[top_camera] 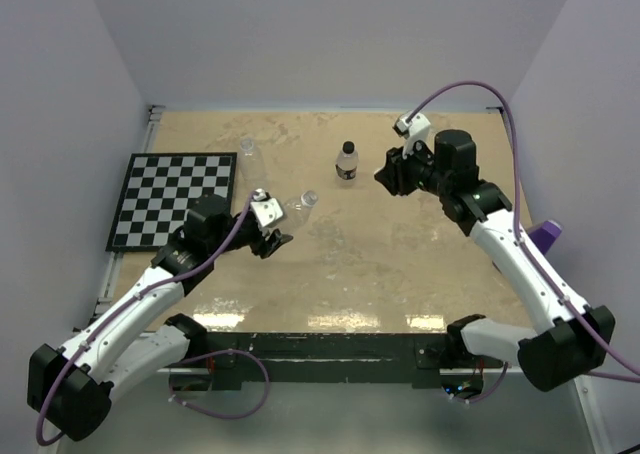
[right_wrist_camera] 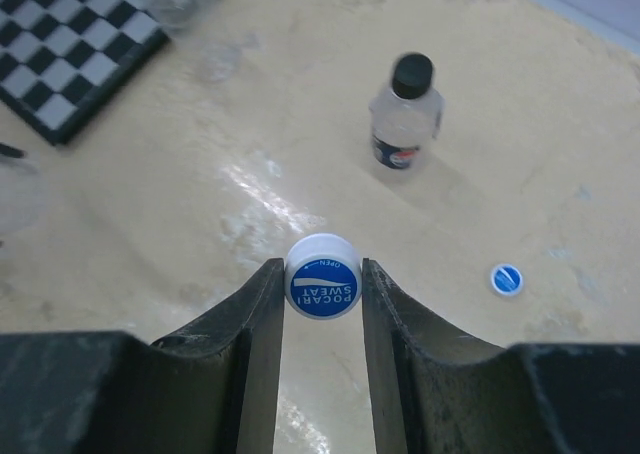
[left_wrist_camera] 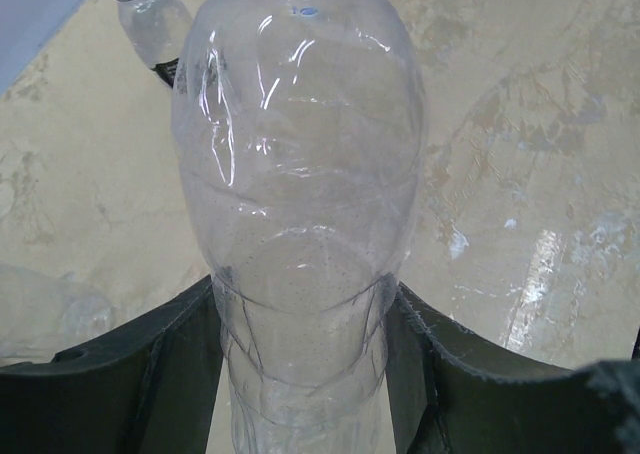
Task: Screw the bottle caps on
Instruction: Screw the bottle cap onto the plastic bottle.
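Three clear bottles: the first bottle [top_camera: 246, 150] sits beside the checkerboard [top_camera: 175, 199]. The left gripper [left_wrist_camera: 305, 319] is clamped around the second bottle [left_wrist_camera: 300, 174]. The third bottle [top_camera: 346, 162] stands mid-table wearing the black cap [right_wrist_camera: 412, 74]. Two blue caps: the right gripper [right_wrist_camera: 323, 274] pinches one blue cap [right_wrist_camera: 323, 286], and the other blue cap [right_wrist_camera: 507, 279] lies nearby on the table [top_camera: 400, 274].

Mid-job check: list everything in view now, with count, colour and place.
bottles: 3, clear; capped bottle back centre, second bottle beside the board, third bottle between the left fingers.
caps: 3; black cap on the capped bottle, blue cap between the right fingers, loose blue cap on the table.
board: 1, black-and-white checks, table's left.
purple thing: 1, right edge, unidentified.
left arm, right arm: black and white, near edge.
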`<state>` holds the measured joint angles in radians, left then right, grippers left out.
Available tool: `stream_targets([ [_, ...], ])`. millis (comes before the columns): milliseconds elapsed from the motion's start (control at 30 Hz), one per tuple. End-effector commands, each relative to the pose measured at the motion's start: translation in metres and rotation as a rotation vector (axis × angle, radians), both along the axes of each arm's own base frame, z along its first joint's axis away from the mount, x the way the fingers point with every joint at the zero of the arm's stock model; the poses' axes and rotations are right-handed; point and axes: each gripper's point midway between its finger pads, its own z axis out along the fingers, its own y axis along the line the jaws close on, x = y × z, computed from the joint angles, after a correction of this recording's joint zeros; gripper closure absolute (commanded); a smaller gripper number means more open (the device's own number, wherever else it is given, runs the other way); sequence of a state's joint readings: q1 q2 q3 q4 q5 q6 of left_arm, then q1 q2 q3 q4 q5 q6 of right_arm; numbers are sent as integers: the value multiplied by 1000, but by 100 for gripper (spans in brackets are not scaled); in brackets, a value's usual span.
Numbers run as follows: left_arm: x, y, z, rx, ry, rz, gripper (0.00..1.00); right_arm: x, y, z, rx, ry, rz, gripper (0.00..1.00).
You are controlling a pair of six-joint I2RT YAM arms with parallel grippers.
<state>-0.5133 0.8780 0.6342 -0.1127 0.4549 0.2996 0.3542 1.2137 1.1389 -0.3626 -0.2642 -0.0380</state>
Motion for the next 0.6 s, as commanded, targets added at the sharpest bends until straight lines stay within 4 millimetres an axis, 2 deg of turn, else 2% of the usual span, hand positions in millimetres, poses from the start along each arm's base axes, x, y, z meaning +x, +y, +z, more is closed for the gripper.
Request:
stream_targets([
  [0, -11, -14, 20, -10, -61, -119, 100, -39, 30, 42, 75, -117, 231, 84],
  [133, -13, -14, 14, 22, -60, -136, 100, -77, 46, 60, 101, -163, 392, 84],
  [333, -21, -17, 15, 35, -100, -182, 100, -120, 66, 84, 131, -228, 617, 84],
  [567, -34, -23, 16, 38, -132, -235, 100, -144, 88, 90, 134, -250, 759, 87],
])
